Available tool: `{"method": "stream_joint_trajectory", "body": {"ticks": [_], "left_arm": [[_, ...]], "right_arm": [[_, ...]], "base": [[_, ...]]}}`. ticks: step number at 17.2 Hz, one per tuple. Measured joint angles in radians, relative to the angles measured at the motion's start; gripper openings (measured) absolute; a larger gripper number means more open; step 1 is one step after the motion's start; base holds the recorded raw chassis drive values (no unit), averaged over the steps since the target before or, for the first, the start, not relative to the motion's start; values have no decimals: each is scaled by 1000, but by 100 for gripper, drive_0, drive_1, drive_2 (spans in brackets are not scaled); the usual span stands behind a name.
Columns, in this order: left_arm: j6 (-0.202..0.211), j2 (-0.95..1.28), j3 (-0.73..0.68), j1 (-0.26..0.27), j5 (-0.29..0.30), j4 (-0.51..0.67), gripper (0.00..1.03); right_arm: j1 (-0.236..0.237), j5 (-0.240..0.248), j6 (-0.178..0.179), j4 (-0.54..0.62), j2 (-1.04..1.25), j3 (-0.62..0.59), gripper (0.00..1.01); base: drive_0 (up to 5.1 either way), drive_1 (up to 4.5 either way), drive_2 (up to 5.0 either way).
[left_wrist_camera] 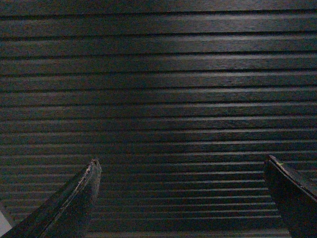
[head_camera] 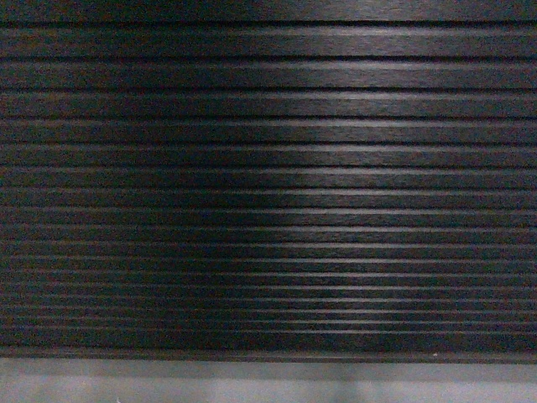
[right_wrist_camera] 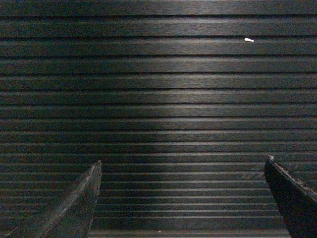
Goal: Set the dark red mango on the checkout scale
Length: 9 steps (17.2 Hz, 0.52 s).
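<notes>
The ribbed black front of the checkout (head_camera: 268, 185) fills all three views, close up. Its flat top is out of view. The dark red mango and the scale are out of view. In the left wrist view my left gripper (left_wrist_camera: 181, 163) is open, its dark fingers (left_wrist_camera: 81, 198) spread wide with only the slats behind them. My right gripper (right_wrist_camera: 182, 163) in the right wrist view is open the same way, with nothing between its fingers (right_wrist_camera: 79, 203). Neither gripper shows in the head view.
A strip of grey floor (head_camera: 268, 382) runs under the counter front in the head view. A small white speck (right_wrist_camera: 248, 39) sits on one slat, upper right in the right wrist view.
</notes>
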Motion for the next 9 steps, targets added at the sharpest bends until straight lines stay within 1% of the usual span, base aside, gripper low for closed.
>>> {"method": "stream_joint_trajectory", "body": {"ticks": [9], "left_arm": [[0, 0, 0, 0, 0, 2, 98]], "right_arm": [[0, 0, 0, 3, 0, 0, 98]], "base": [[0, 0, 0]]}}
